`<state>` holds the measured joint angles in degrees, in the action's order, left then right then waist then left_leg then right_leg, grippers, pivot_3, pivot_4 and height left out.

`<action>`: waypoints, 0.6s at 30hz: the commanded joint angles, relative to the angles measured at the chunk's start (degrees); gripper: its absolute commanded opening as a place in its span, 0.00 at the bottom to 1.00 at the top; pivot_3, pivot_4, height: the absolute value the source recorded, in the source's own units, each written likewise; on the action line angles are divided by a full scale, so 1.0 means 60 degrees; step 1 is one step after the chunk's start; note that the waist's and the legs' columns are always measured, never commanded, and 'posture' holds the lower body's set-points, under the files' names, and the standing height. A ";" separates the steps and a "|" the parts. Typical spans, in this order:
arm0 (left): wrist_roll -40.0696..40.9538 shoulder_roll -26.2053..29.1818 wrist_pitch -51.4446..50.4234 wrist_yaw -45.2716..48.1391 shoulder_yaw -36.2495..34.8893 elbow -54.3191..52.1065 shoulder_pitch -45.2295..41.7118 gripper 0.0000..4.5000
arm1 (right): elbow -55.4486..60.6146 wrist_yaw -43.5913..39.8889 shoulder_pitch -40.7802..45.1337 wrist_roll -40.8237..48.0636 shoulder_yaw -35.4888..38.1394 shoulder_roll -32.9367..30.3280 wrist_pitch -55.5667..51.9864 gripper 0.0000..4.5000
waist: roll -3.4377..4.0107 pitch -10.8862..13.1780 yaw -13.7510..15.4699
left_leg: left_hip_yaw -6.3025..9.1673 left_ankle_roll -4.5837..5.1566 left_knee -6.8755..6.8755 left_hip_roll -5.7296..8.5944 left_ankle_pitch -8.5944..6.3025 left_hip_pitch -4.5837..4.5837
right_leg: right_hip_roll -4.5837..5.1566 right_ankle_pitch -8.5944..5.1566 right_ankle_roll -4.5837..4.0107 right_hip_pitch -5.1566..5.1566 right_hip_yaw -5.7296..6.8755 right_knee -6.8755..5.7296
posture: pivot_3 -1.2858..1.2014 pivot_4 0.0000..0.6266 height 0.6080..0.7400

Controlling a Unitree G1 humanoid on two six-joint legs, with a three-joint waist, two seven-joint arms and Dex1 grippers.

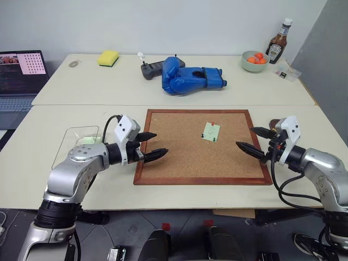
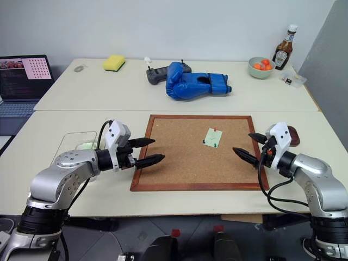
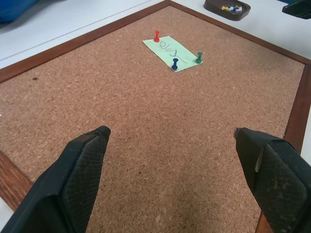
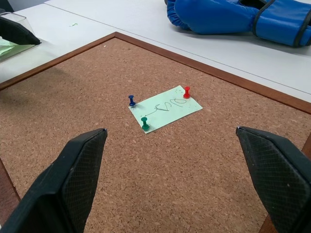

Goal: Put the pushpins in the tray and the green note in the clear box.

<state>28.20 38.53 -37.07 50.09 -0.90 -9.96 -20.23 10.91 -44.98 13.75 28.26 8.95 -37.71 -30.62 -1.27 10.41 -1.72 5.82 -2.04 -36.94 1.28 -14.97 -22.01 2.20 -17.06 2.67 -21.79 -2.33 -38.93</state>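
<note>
The green note lies on the cork board, right of its middle. Three pushpins stand in the note: a red one, a blue one and a green one. The dark brown tray sits just off the board's right edge with several coloured pins in it. The clear box stands left of the board with something pale green inside. My left gripper hovers open over the board's left edge. My right gripper hovers open over its right edge. Both are empty.
On the far table lie a blue boxing glove, a dark controller, a yellow sponge, a pale green bowl of orange fruit and a sauce bottle. A laptop stands at the far left.
</note>
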 commanded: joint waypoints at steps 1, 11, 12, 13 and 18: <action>0.0149 -0.0077 0.0087 0.0013 -0.0179 -0.0240 -0.0210 0.96 | 0.0201 0.0094 0.0162 0.0058 0.0188 0.0042 0.0137 1.00 | 0.0000 0.0000 -0.0004 | 0.0000 0.0000 0.0000 0.0000 0.0000 0.0000 | 0.0000 0.0000 0.0000 0.0000 0.0000 0.0000 | 0.52 0.24 1.00; 0.0172 -0.0142 0.0157 0.0364 -0.0004 0.0165 -0.0596 0.96 | 0.0513 0.0275 -0.0063 0.0178 0.0276 0.0071 0.0051 1.00 | 0.0000 0.0000 -0.0004 | 0.0000 0.0000 -0.0001 0.0001 0.0000 0.0000 | -0.0001 0.0000 0.0000 0.0000 0.0001 -0.0001 | 0.52 0.24 1.00; 0.0186 -0.0153 0.0148 0.0395 0.0007 0.0205 -0.0652 0.96 | 0.0519 0.0292 -0.0061 0.0177 0.0269 0.0081 0.0049 1.00 | 0.0000 0.0000 -0.0004 | 0.0000 0.0000 -0.0001 0.0001 0.0000 0.0000 | -0.0001 0.0000 0.0000 0.0000 0.0001 -0.0001 | 0.52 0.24 1.00; 0.0205 -0.0161 0.0133 0.0438 0.0014 0.0231 -0.0697 0.96 | 0.0530 0.0311 -0.0059 0.0178 0.0261 0.0094 0.0048 1.00 | 0.0000 0.0000 -0.0004 | -0.0001 0.0000 -0.0001 0.0001 0.0000 -0.0001 | -0.0002 0.0000 0.0000 0.0000 0.0001 -0.0001 | 0.52 0.24 1.00; 0.0196 -0.0108 0.0107 0.0577 0.0025 0.0234 -0.0721 0.96 | 0.0606 0.0361 -0.0078 0.0191 0.0242 0.0142 0.0041 1.00 | 0.0000 0.0000 -0.0005 | -0.0001 0.0000 -0.0001 0.0001 0.0000 0.0000 | -0.0002 0.0000 0.0000 0.0000 0.0001 -0.0002 | 0.52 0.24 1.00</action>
<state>28.93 37.72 -37.06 53.00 -0.35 -7.97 -23.50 12.24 -43.21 13.05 28.33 8.97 -36.99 -30.63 -1.27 10.41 -1.75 5.82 -2.04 -36.94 1.28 -14.97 -22.01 2.19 -17.06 2.67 -21.79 -2.32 -38.94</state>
